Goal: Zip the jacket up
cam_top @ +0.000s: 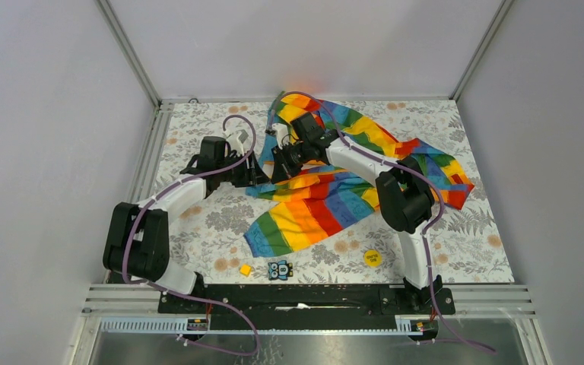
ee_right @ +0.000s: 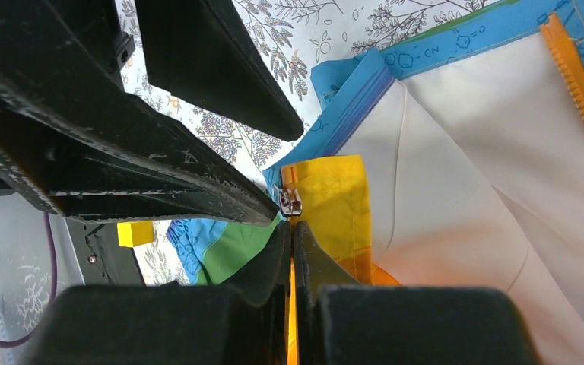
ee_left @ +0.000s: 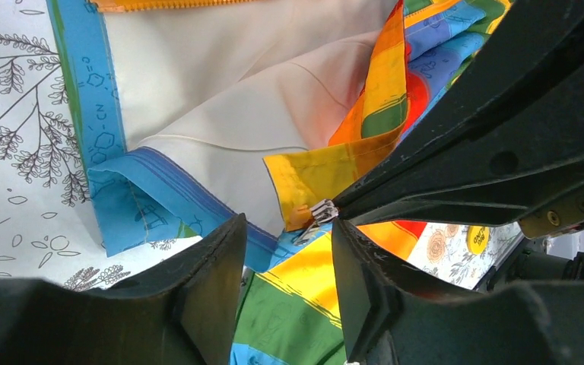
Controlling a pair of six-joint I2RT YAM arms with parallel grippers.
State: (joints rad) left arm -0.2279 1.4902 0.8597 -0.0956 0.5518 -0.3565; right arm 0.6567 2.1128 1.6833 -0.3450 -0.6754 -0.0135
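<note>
The rainbow-striped jacket [cam_top: 327,205] lies open on the floral table, with its white lining [ee_left: 236,76] showing. Its orange zipper strip [ee_right: 582,91] runs along the lining's edge. My right gripper [ee_right: 293,228] is shut on the orange zipper edge just below the silver zipper slider [ee_right: 289,199]. My left gripper [ee_left: 289,236] is open. Its fingers straddle the jacket's lower corner just short of the slider [ee_left: 321,211] and hold nothing. The two grippers meet tip to tip at the jacket's left edge, the left [cam_top: 257,175] beside the right [cam_top: 280,166].
A yellow round token [cam_top: 372,257], a small yellow cube [cam_top: 245,269] and a small owl-like piece [cam_top: 280,269] lie near the front edge. Metal frame rails and grey walls enclose the floral table [cam_top: 198,228].
</note>
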